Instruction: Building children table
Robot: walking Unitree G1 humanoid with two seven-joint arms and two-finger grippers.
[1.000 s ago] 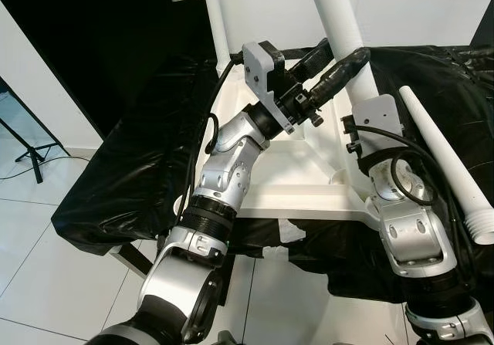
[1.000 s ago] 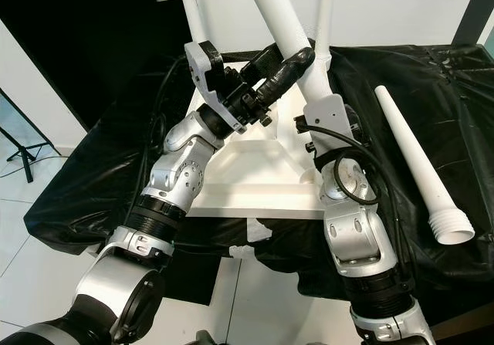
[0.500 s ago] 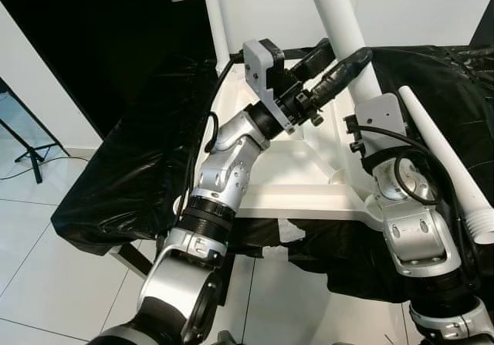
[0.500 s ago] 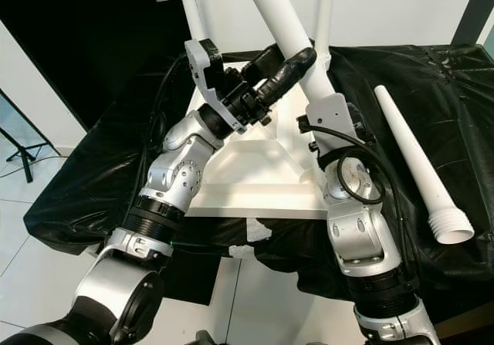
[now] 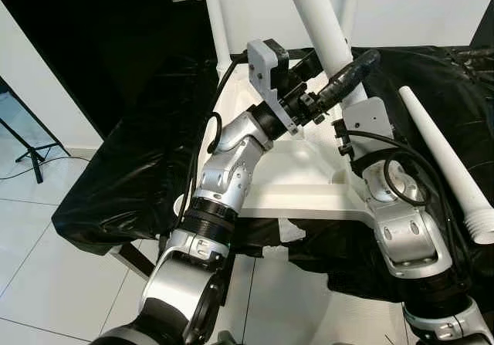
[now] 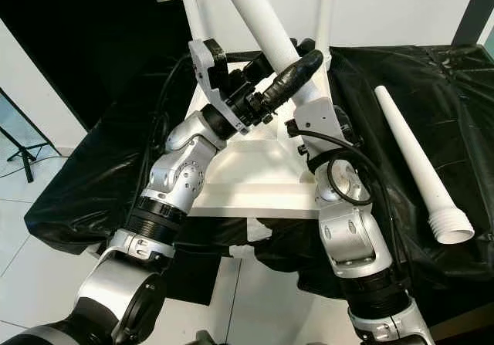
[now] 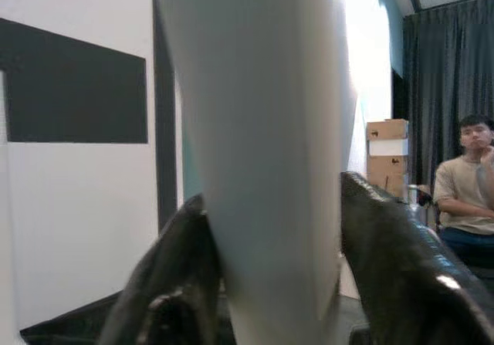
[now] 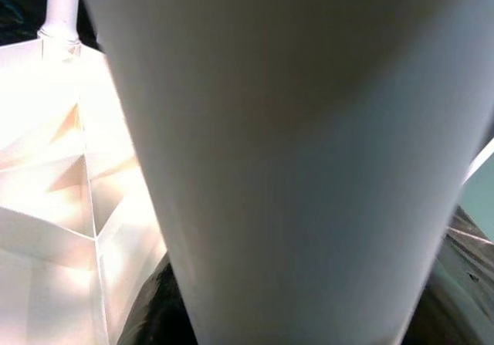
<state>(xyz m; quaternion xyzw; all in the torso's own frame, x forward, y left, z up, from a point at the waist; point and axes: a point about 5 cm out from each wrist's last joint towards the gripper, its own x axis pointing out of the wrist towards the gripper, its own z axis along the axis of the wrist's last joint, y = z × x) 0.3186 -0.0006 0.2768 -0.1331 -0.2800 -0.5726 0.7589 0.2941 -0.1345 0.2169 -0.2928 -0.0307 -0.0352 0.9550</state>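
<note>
Nearest the camera, the inverted white tabletop (image 5: 293, 187) lies underside-up on a desk (image 5: 131, 175) draped in black sheeting, its front edge close to the desk's near edge. Just beyond that edge the right end effector (image 6: 305, 98) sits low on the big white leg (image 5: 328, 32) that slants above the tabletop's near right corner, not yet in its socket; in the right wrist view the leg presses right up against the lens, so whether those fingers are clamped or merely alongside cannot be told. Slightly higher on the same leg, the left end effector (image 5: 340, 71) is closed around it, one black finger (image 7: 181, 268) on either side touching the white surface in the left wrist view. The main risk, as I judge it, lies in the lean: if the leg is not square to its socket, turning it could cross the thread, and the smooth tapered plastic may slip through the fingers if the two arms pull unevenly. A spare leg (image 6: 417, 164) lies loose on the sheeting toward the desk's right edge, apart from both arms, where a swinging elbow might roll it off. Farther back, two legs (image 6: 189, 9) already stand upright at the tabletop's far corners. A seated person (image 7: 467, 187) is visible well beyond, in the left wrist view.
</note>
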